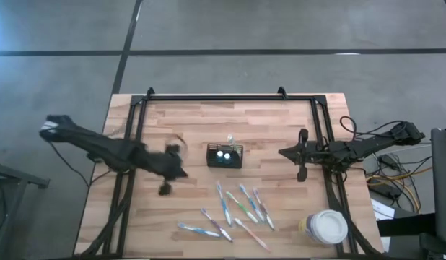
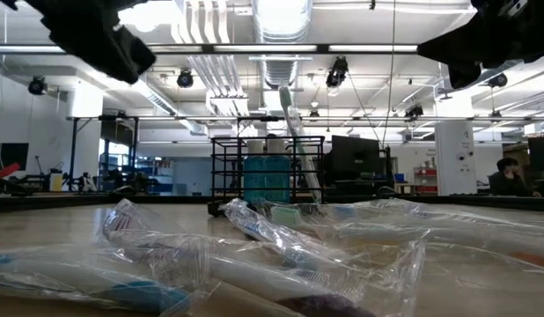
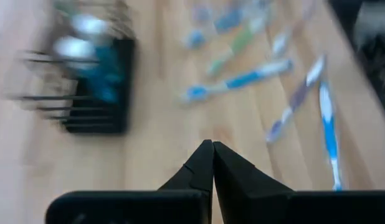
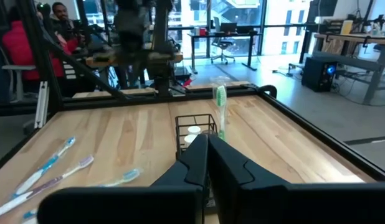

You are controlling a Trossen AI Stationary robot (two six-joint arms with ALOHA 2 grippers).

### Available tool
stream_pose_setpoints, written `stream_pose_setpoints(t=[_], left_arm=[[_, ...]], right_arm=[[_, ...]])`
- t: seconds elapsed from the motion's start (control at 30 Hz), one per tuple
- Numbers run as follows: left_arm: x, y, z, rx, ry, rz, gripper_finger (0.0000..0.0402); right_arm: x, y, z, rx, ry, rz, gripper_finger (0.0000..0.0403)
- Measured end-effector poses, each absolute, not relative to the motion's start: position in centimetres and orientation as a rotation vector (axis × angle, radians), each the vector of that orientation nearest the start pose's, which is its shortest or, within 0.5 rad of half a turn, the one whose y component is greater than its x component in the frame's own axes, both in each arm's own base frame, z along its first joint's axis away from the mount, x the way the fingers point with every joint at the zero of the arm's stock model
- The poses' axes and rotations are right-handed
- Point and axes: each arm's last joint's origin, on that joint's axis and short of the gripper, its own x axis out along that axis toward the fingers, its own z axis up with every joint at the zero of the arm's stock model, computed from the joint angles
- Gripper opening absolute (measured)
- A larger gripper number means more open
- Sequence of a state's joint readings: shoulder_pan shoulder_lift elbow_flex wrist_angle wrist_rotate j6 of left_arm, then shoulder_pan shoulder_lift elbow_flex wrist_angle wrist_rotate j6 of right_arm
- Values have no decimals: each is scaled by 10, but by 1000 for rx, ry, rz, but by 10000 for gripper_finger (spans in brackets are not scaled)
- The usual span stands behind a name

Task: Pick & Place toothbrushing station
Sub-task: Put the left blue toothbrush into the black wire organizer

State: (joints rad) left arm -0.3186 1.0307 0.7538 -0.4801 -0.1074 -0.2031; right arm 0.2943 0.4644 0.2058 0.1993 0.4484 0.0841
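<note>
Grey concrete floor surrounds the wooden counter (image 1: 180, 217) in the high view, where the toothbrushing station (image 1: 224, 155), a black wire-mesh caddy, stands near the middle. Wrapped toothbrushes (image 1: 241, 206) lie scattered on the near side of the caddy, and a round white-lidded tub (image 1: 328, 225) sits beyond them toward the right corner. The left claw (image 1: 176, 172) hovers just left of the caddy; the right claw (image 1: 302, 154) is well apart on the caddy's right.

From counter height, one green toothbrush (image 2: 294, 132) shows standing in the caddy (image 2: 268, 167), leaning slightly, with a teal block inside; clear wrappers (image 2: 254, 246) fill the foreground.

Blurred, the left wrist view shows the left claw's fingers (image 3: 202, 171) pressed together, holding nothing.

The right wrist view shows the right claw's fingers (image 4: 199, 158) likewise closed and empty, the caddy (image 4: 195, 134) ahead, and seated people in the room behind.
</note>
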Motion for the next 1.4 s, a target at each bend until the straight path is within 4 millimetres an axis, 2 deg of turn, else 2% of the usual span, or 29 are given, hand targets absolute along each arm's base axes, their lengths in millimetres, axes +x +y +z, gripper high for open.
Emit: stream_pose_setpoints(t=[0.17, 0.3, 0.43, 0.53, 0.6, 0.77, 0.93, 1.1, 1.4], left_arm=[[237, -100, 253, 11, 891, -225, 63], [254, -126, 239, -10, 1025, -310, 127], [256, -149, 233, -47, 1123, -347, 188], [249, -165, 226, -35, 1191, -360, 215], [245, -175, 226, -37, 1188, -381, 223], [242, -188, 211, -13, 1247, -367, 223], [248, -195, 188, 35, 1298, -359, 222], [258, -202, 179, 41, 1261, -397, 222], [267, -210, 164, 6, 1247, -367, 219]], right_arm=[[128, 26, 210, 61, 57, -156, 8], [128, 26, 209, 59, 63, -153, 8], [128, 26, 208, 56, 66, -138, 8], [128, 27, 208, 54, 71, -117, 8], [128, 27, 208, 55, 73, -116, 8], [128, 27, 207, 54, 76, -116, 8], [128, 27, 209, 59, 62, -117, 8], [128, 27, 211, 71, 38, -118, 8], [129, 27, 213, 143, 15, -118, 8]])
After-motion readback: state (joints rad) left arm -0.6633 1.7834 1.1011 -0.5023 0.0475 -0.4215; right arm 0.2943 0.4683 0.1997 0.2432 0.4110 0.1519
